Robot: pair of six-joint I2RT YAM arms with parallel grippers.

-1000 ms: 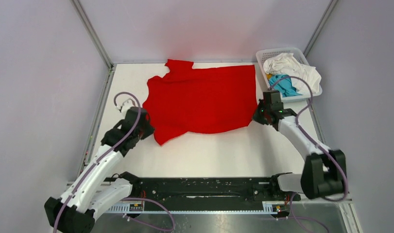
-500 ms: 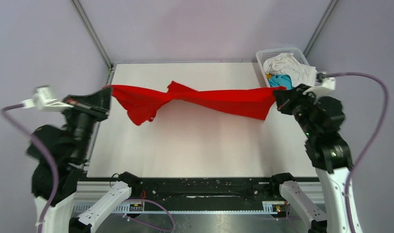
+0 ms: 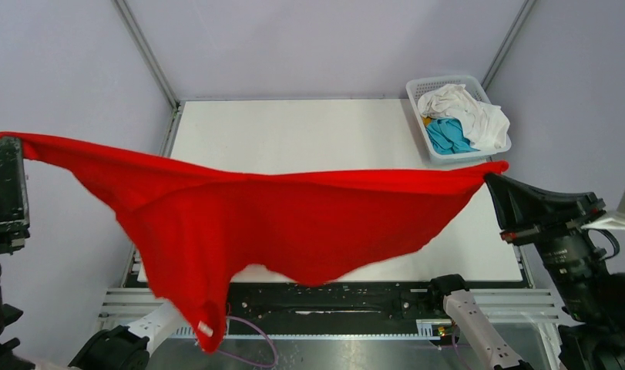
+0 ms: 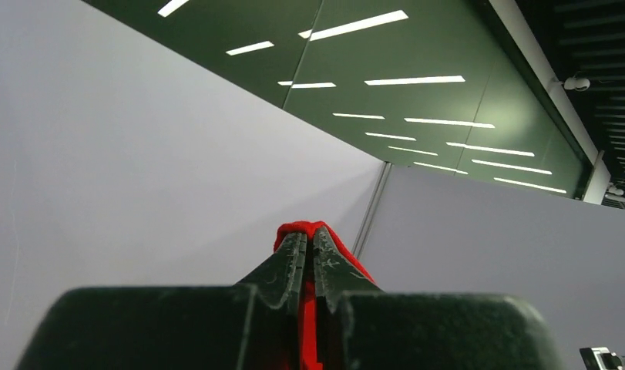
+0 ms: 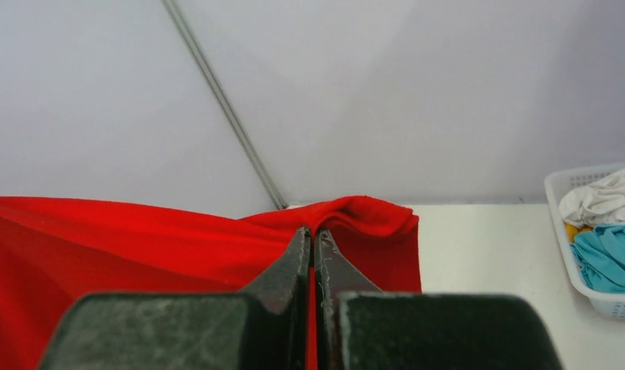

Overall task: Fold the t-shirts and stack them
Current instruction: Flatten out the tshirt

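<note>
The large red t-shirt (image 3: 278, 223) hangs stretched in the air high above the white table (image 3: 309, 131), its lower part drooping toward the near edge. My left gripper (image 3: 8, 150) is shut on its left corner at the far left of the top view; red cloth (image 4: 309, 231) is pinched between its fingertips. My right gripper (image 3: 495, 179) is shut on the right corner, with red cloth (image 5: 355, 220) bunched over the tips of its fingers (image 5: 294, 266). A white t-shirt (image 3: 463, 108) and a teal-blue one (image 3: 448, 135) lie in the basket.
The white lattice basket (image 3: 417, 83) stands at the table's far right corner and also shows in the right wrist view as the basket (image 5: 559, 231). Grey enclosure walls and metal posts (image 3: 143, 50) surround the table.
Both arms have risen steeply and spread apart, lifting the red t-shirt off the table. It went from lying flat, to a twisted band, to a wide sheet hanging in the air.
</note>
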